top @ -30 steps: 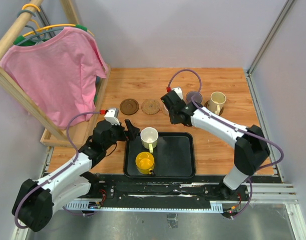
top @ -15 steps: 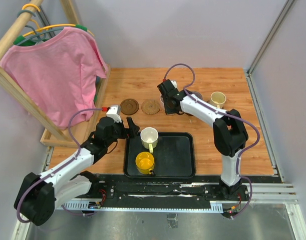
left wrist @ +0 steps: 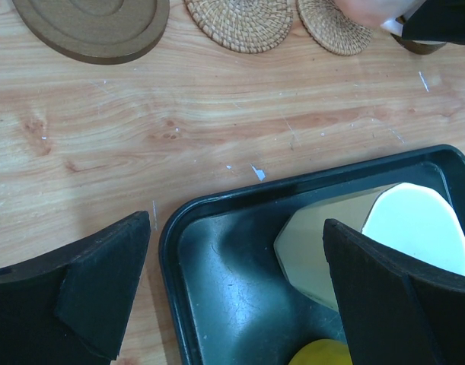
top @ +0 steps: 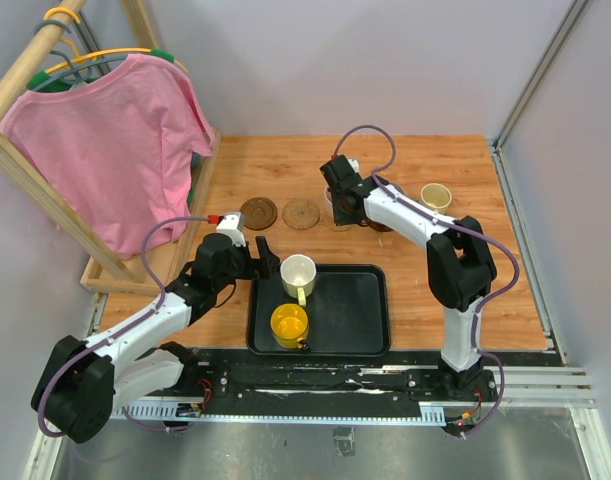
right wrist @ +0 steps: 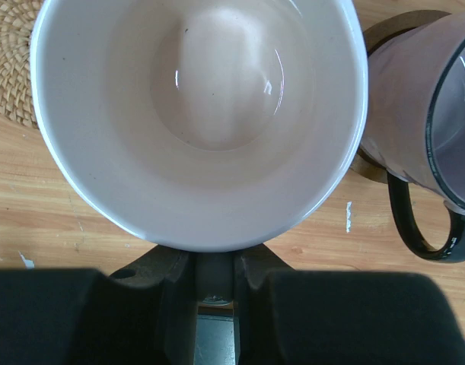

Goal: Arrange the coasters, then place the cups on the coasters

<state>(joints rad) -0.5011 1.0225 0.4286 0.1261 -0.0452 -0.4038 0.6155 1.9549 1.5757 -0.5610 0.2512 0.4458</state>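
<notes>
At the left gripper point(left wrist: 236, 224): spread fully wide, gripping nothing, poised over a corner of the black tray point(left wrist: 171, 228). White cup point(left wrist: 346, 255) just inside the right finger; dark brown coaster point(left wrist: 95, 26) and woven coaster point(left wrist: 243, 23) well beyond the tips. At the right gripper point(right wrist: 213, 281): closed narrowly on the pink cup point(right wrist: 198, 114). Greyish purple cup point(right wrist: 422, 129) on a second dark coaster point(right wrist: 373, 163) just right of the fingers. Second woven coaster point(right wrist: 7, 68) showing past the held cup's left edge.
</notes>
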